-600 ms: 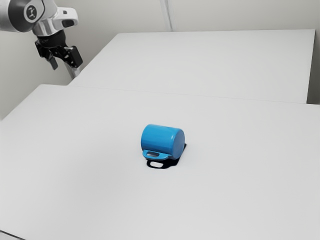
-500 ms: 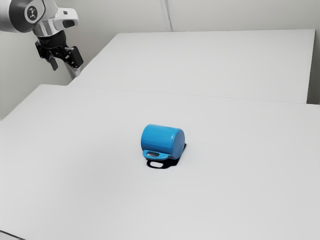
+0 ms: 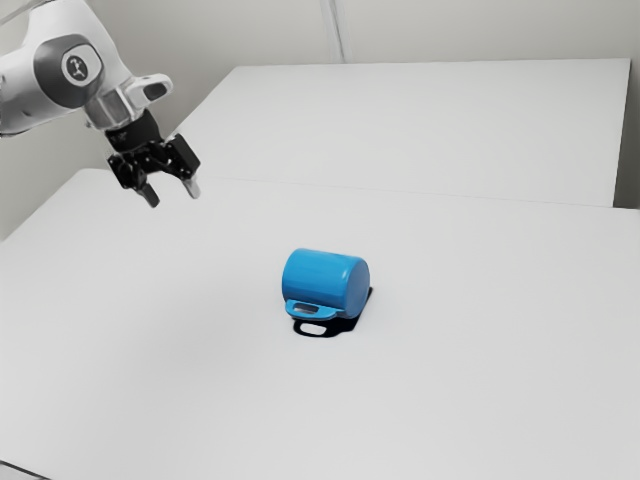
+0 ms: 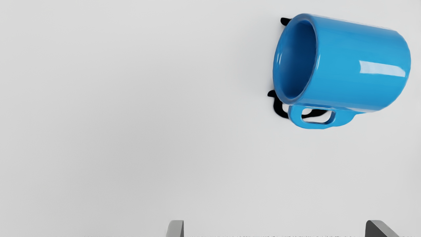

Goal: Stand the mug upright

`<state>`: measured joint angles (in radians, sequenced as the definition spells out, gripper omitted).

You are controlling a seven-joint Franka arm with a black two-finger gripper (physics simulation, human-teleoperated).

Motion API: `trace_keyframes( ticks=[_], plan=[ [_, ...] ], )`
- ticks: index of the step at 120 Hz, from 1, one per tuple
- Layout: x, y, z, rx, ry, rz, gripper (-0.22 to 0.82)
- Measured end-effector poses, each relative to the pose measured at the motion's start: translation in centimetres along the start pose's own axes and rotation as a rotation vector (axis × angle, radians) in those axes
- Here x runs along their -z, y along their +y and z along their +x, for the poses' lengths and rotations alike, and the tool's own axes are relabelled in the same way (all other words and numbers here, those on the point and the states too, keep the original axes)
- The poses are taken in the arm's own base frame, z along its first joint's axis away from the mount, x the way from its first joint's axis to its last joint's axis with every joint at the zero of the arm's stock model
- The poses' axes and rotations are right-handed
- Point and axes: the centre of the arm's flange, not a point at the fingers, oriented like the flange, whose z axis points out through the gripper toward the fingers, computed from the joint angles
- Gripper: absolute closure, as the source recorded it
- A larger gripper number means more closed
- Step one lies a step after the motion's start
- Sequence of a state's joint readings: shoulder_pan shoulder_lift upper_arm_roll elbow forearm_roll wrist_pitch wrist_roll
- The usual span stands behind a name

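Hanging open and empty, the gripper (image 3: 172, 196) is floating to the exterior view's left of the sideways mug (image 3: 325, 282), whose mouth (image 4: 298, 61) is facing that side.

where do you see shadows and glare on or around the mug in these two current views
Exterior view: a hard black shadow on the table hugs the underside of the mug, repeating its handle's loop, with only soft sheen on the blue. Wrist view: a bright, pale streak of glare on the mug's side, black shadow showing past the rim and through the handle.
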<state>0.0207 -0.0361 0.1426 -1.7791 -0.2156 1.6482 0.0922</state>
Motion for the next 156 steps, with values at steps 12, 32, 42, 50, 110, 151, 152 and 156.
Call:
trace_keyframes(
  ticks=[12,32,42,50,110,151,152,156],
  plan=[
    [-2.9,-1.8,0.7,0.068,-0.045,-0.097,0.0],
    [-8.3,-4.8,2.9,0.17,-0.123,-0.23,0.0],
    [-11.2,-5.7,4.1,0.206,-0.16,-0.294,0.0],
    [-12.8,-6.2,4.8,0.231,-0.176,-0.348,0.0],
    [-21.7,-6.1,10.2,0.259,-0.221,-0.586,0.0],
    [-25.3,-3.3,10.9,0.27,-0.242,-0.722,0.0],
    [-25.3,-3.2,10.9,0.27,-0.243,-0.725,0.0],
    [-25.6,-2.7,10.8,0.272,-0.246,-0.739,0.0]
  ],
)
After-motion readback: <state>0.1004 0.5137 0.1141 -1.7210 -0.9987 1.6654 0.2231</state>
